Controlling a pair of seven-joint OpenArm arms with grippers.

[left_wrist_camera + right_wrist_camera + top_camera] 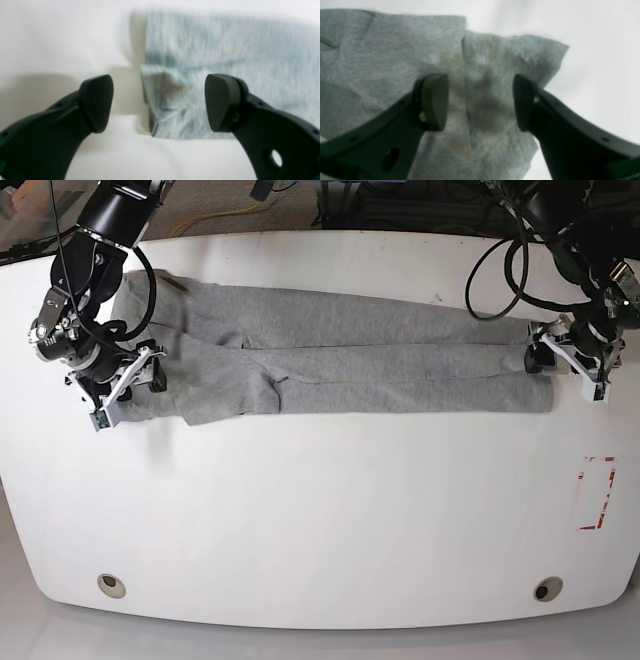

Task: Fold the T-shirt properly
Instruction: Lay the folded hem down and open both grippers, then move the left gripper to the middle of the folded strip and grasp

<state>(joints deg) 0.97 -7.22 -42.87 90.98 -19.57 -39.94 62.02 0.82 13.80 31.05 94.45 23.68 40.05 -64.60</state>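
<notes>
The T-shirt (340, 365) is lying as a long band along the table's (330, 510) far edge. The left gripper (159, 103) and right gripper (481, 102) are hovering at its ends, jaws apart, gripping nothing.

White table (320, 520), red rect. mark (598, 493) nr edge, cables (220, 215) behind

T-shirt (340, 365): soft heather-grey knit cloth, matt, finely flecked; fuzzy nap visible in the wrist views. Tabletop (320, 510): smooth white surface, faint sheen, uniform. Left gripper (159, 103): black moulded plastic, matt, with smooth rounded pads (96, 103) that look rubbery. Right gripper (480, 102): same dark matt plastic, pads dull and unscuffed. Cables (500, 265) at the far edge: black, slightly glossy sheathing.
</notes>
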